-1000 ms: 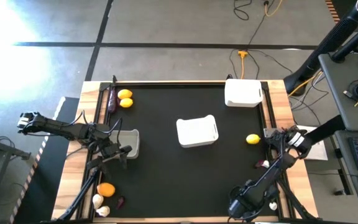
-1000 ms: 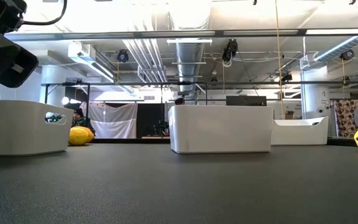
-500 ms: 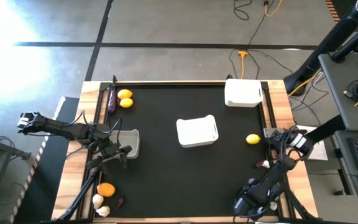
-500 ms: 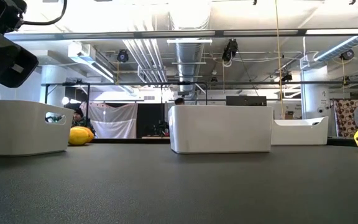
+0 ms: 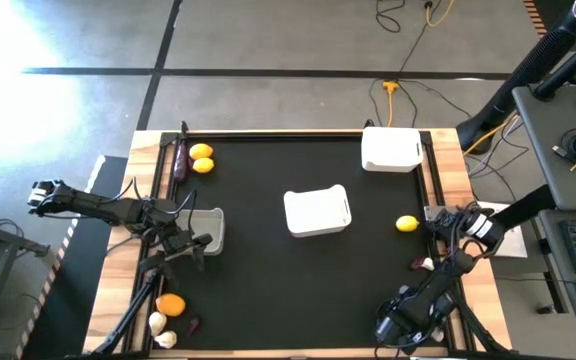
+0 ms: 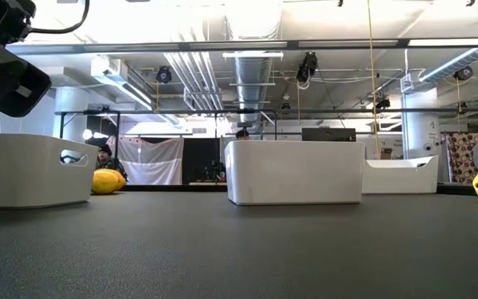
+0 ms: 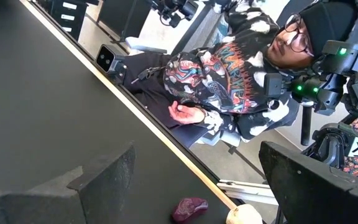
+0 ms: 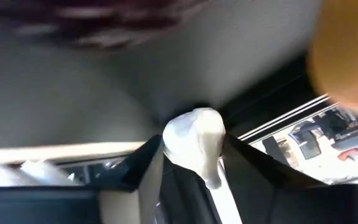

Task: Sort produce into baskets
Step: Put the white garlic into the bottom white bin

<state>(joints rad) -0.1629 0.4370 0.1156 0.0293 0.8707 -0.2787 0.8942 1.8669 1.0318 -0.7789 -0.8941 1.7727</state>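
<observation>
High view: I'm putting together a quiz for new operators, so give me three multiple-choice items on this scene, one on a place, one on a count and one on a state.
1. Where is the lone lemon?
A. Inside the middle bin
B. On the mat, right of the middle bin
C. Beside the orange

2. How many white bins are on the table?
A. Two
B. Three
C. Four

3. How is the left gripper?
A. Open and empty
B. Shut on a lemon
C. Shut on an eggplant

Answers:
1 B: the lemon lies on the mat, apart from the middle bin and to its right.
2 B: besides the middle one there is a left bin and a far bin.
3 A: the left gripper has its fingers wide apart with nothing between them.
</observation>
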